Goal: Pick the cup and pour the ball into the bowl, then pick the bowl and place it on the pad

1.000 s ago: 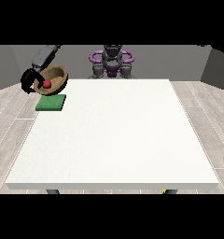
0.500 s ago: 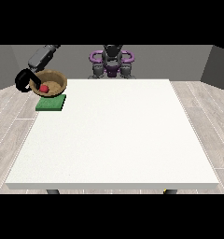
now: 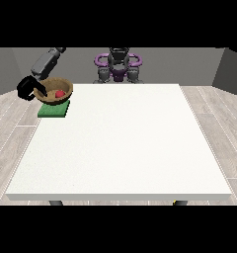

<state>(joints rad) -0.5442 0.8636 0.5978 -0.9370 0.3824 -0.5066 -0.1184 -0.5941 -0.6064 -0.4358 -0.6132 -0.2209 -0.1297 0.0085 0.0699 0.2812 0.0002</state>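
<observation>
The fingers [image 3: 41, 90] of the hand at the view's left [image 3: 28, 89] hook over the near-left rim of the bowl [image 3: 55, 92], one dark finger showing inside against the brown wall, so this hand is gripping the bowl. The rest of the hand is a black shape just outside the rim, past the desk's left edge. From it a grey forearm [image 3: 45, 62] rises up and to the right toward the top of the view.

The bowl is brown and round, its opening turned toward the camera. Inside it lies the ball [image 3: 59, 93], small and red, to the right of the finger. The bowl is over the pad [image 3: 54, 109], a flat green square lying at the far-left corner of the desk [image 3: 120, 143]. The pad's near edge and right side show below the bowl. Whether the bowl's base touches the pad or hangs just above it cannot be told.

The desk is a large white square, with pale planked floor around it. The robot's body [image 3: 118, 64] stands behind the far edge at the middle, dark with purple rings at each side.

No second hand shows at the view's right, and no cup shows anywhere.
</observation>
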